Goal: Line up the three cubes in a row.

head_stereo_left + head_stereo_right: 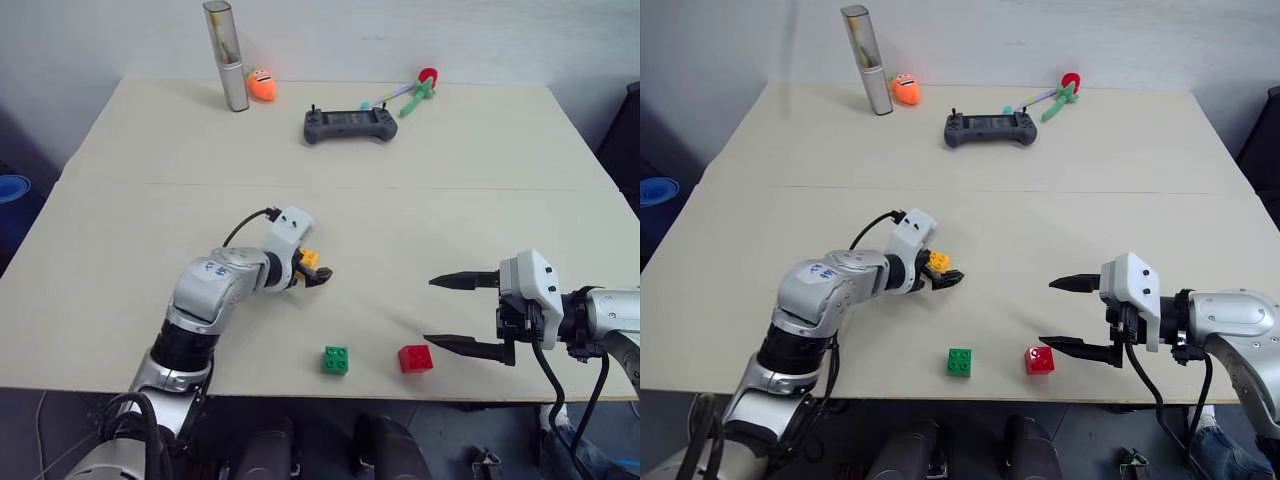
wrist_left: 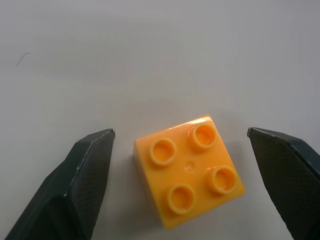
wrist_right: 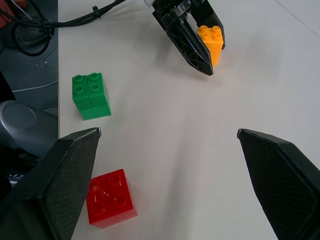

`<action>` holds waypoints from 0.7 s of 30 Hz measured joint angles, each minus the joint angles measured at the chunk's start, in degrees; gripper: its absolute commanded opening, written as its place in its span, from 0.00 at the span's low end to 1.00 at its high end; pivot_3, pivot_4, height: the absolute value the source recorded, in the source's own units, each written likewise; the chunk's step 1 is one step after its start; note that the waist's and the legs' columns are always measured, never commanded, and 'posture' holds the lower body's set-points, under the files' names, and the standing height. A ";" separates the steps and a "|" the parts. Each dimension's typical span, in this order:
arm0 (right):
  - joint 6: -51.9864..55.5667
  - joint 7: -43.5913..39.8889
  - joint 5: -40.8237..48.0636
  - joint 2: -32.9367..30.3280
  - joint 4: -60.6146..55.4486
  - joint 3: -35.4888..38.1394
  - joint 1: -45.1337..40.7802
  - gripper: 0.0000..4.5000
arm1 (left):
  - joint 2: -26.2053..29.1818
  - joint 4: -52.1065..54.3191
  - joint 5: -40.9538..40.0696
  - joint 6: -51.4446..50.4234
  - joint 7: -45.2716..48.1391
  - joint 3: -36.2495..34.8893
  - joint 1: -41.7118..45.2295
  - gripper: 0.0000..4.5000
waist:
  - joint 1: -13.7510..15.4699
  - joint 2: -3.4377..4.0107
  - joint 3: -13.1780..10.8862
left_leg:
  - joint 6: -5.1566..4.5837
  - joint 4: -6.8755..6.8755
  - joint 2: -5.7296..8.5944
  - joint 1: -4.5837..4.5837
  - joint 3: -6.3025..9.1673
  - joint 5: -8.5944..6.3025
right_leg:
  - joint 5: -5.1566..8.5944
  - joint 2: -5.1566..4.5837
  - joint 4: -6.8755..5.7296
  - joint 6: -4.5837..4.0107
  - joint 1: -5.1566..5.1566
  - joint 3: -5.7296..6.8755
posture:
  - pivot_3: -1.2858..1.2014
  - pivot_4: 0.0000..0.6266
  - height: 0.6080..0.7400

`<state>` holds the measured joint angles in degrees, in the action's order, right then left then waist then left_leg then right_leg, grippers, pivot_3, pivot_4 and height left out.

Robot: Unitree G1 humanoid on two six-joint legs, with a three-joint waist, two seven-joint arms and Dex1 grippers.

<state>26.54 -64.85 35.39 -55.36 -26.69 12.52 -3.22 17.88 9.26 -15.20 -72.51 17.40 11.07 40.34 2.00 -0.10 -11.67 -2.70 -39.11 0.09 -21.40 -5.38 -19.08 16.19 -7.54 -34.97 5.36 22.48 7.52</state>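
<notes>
- Our left end effector (image 2: 180, 150) hangs low over the middle of the desk (image 1: 480, 150), fingers spread either side of the yellow cube (image 2: 189, 170), which sits on the desk with clear gaps to both fingers.
- The green cube (image 1: 336, 359) and red cube (image 1: 415, 358) sit side by side, apart, near the desk's front edge.
- Our right end effector (image 1: 462, 313) hovers just beside the red cube, fingers wide and holding nothing.

No text, label, brand, number or sign is readable anywhere.
</notes>
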 measured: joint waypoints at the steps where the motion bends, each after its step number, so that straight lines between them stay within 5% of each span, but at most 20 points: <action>1: 0.00 0.08 0.00 0.00 0.00 0.00 -0.08 1.00 | -0.08 -0.04 0.03 -0.21 -0.25 0.07 0.10 0.91 | 0.02 0.00 0.00 | 0.00 0.00 0.00 0.02 0.00 0.00 | 0.00 0.00 0.00 0.00 -0.01 -0.01 | 0.52 0.24 1.00; 10: -0.10 0.65 -0.14 0.86 0.01 -0.95 -0.57 1.00 | 0.72 0.36 0.40 -1.36 -0.79 -1.07 -0.21 0.34 | 0.02 0.00 0.00 | 0.03 0.00 0.00 0.02 0.01 0.01 | 0.00 0.00 0.00 0.00 -0.01 0.00 | 0.52 0.24 1.00; 17: -0.19 -0.45 -0.17 0.75 0.11 -1.09 -1.10 1.00 | 12.06 1.16 -0.61 6.36 10.04 0.90 -2.81 0.34 | -0.52 0.00 0.00 | 0.11 0.04 -0.04 0.02 0.00 0.03 | 0.02 0.04 -0.01 -0.03 0.06 0.00 | 0.52 0.24 1.00; 21: -2.76 -6.72 -1.30 -3.06 0.29 -1.38 0.76 1.00 | 28.31 2.30 -3.55 31.68 37.29 0.98 -10.73 0.34 | -0.81 0.01 0.00 | 0.22 0.05 -0.11 -0.01 -0.07 -0.04 | 0.10 0.06 0.07 -0.17 0.16 0.01 | 0.52 0.24 1.00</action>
<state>23.79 -71.57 34.09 -58.42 -26.40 11.14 -2.46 46.19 11.56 -18.75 -40.83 54.69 12.05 29.62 1.18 -0.09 -11.67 -2.48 -39.05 -0.02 -21.41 -5.44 -19.11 16.29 -7.48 -34.89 5.19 22.63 7.54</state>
